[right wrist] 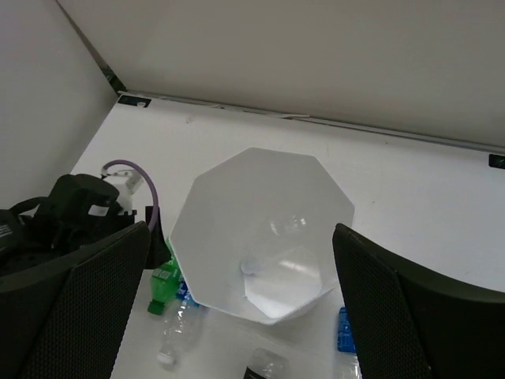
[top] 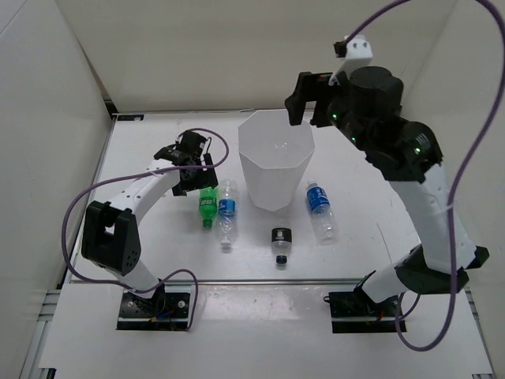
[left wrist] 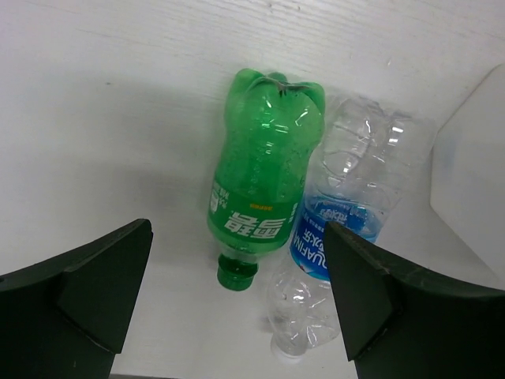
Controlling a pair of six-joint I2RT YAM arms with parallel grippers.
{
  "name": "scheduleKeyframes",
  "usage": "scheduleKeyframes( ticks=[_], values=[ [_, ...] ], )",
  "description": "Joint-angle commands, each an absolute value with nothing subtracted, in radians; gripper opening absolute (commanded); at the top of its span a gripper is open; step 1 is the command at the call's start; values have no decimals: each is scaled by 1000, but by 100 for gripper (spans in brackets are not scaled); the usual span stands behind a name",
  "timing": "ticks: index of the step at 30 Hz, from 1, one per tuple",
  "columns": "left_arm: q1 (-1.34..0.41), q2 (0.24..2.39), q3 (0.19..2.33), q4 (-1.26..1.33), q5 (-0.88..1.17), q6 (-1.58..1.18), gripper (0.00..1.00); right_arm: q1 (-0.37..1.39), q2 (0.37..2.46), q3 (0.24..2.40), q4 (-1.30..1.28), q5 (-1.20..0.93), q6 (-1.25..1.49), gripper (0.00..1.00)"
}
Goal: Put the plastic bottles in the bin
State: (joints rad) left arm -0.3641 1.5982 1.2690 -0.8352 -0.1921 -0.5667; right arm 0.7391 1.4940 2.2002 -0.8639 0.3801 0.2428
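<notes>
Left claw [left wrist: 237,237], gaping wide and empty, is hovering over the green plastic bottle [left wrist: 264,170] lying on the white desk [left wrist: 95,118] left of the tall white faceted bin [top: 276,183], needing to straddle it alone, clear of the touching blue-labelled clear bottle [left wrist: 341,225].

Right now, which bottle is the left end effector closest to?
The green bottle. It lies centred under the open left end effector, while the clear blue-labelled bottle beside it sits off to one side.
</notes>
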Motion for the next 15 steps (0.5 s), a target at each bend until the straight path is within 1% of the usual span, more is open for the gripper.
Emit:
scheduleKeyframes(
  ticks=[1,6,8,11,14,15],
  values=[
    [-359,1624,1253,-698,-106,-512,100,762,1490,2203,-966,446,206,100],
    [-359,1698,1253,-675,-63,-483,100,772,1433,2161,-986,468,230,100],
    [-359,1733,1262,-675,-51,-483,98,772,1433,2161,-997,468,230,100],
    [-359,1759,1262,-675,-42,-483,91,772,1424,2161,-997,491,230,100],
    [-359,1769,1262,-675,-32,-483,86,772,1424,2152,-997,511,230,100],
    [-359,1769,1252,-675,-32,-483,82,772,1424,2152,-997,511,230,100]
  ],
)
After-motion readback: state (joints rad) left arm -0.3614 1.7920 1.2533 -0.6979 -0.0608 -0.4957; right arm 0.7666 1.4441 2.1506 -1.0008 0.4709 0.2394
